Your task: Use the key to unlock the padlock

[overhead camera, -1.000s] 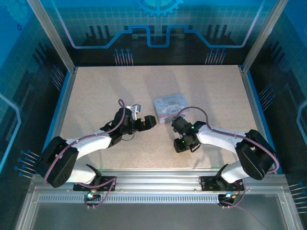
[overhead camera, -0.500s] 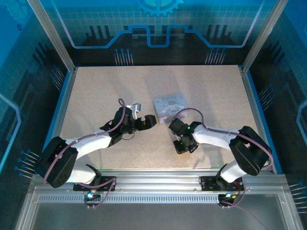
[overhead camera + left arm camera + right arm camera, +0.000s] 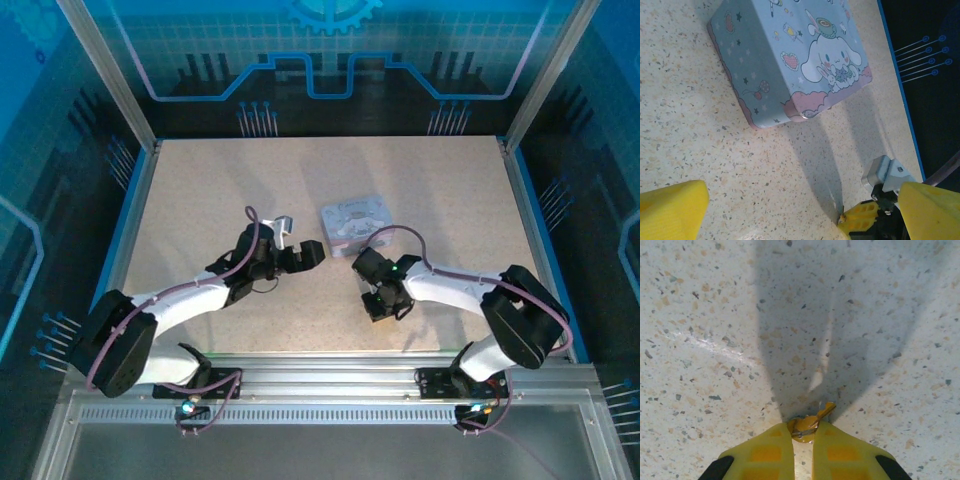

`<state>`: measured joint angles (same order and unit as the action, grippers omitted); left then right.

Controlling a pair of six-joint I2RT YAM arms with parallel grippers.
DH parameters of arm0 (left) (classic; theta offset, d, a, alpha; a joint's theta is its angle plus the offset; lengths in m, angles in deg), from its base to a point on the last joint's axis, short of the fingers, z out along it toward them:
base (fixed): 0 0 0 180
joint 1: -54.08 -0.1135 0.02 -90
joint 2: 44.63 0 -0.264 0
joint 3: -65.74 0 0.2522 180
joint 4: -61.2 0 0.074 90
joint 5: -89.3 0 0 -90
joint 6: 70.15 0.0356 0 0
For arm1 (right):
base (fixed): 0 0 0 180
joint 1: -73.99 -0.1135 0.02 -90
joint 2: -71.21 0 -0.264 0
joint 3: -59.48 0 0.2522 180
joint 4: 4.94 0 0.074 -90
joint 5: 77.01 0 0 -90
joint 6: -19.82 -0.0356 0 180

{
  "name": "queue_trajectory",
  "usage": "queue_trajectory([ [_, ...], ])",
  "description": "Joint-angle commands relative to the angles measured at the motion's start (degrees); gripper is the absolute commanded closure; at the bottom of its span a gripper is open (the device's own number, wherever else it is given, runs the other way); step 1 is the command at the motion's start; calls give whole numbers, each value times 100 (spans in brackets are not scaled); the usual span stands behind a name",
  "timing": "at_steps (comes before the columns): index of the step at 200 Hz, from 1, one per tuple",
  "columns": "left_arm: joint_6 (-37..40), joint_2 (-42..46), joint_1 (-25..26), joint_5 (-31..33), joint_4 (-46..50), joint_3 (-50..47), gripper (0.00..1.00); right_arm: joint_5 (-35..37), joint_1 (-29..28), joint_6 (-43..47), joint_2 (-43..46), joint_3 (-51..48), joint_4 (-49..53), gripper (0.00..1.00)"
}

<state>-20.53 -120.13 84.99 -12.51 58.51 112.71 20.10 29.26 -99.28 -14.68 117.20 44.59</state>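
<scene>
The key (image 3: 813, 421) is a tiny brass-coloured piece lying on the speckled table, its blade pointing up and to the right. My right gripper (image 3: 802, 432) is shut on the key's head, its yellow fingertips (image 3: 772, 450) pressed down at the tabletop. From above, the right gripper (image 3: 368, 268) points down just in front of the pastel cartoon tin (image 3: 355, 222). My left gripper (image 3: 300, 255) hovers open to the left of the tin, with nothing between its yellow fingers (image 3: 670, 210). The left wrist view catches the key (image 3: 842, 218) at the right gripper's fingertip. The padlock is out of view.
The tin (image 3: 790, 55) lies flat on the table (image 3: 200, 190), lid up, close behind both grippers. A blue rim and aluminium frame posts (image 3: 520, 140) border the table. Bare tabletop stretches to the left and to the far side.
My right gripper's fingers have closed in onto the key, and that wrist has shifted slightly left. The left arm has stayed put with its jaws wide.
</scene>
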Motion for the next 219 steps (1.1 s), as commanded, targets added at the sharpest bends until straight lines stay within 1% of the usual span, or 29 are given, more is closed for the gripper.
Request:
queue_trajectory([
  [1,107,286,46,126,176,160,1,203,-20,82,228,-163,-101,100],
  [35,82,640,46,198,362,194,1,148,179,278,732,-437,-565,100],
  [85,66,1138,46,276,667,213,1,-180,625,604,1684,-745,-1238,100],
  [101,-23,1213,46,276,702,212,1,-342,794,682,1949,-792,-1407,100],
  [118,-293,1233,39,223,687,236,1,-501,842,766,2377,-932,-1845,100],
  [129,-500,1208,44,27,501,247,1,-612,854,816,2687,-1078,-2281,100],
  [155,-931,976,73,-647,-359,321,3,-959,864,936,3319,-1395,-3480,100],
  [169,-943,790,155,-1016,-628,501,7,-1208,850,1086,3507,-1441,-3857,100],
  [195,-511,451,446,-1520,-489,1012,14,-1560,847,1561,3662,-1294,-3889,100],
  [219,-130,246,679,-1722,-213,1339,19,-1732,835,2024,3740,-1098,-3592,100],
])
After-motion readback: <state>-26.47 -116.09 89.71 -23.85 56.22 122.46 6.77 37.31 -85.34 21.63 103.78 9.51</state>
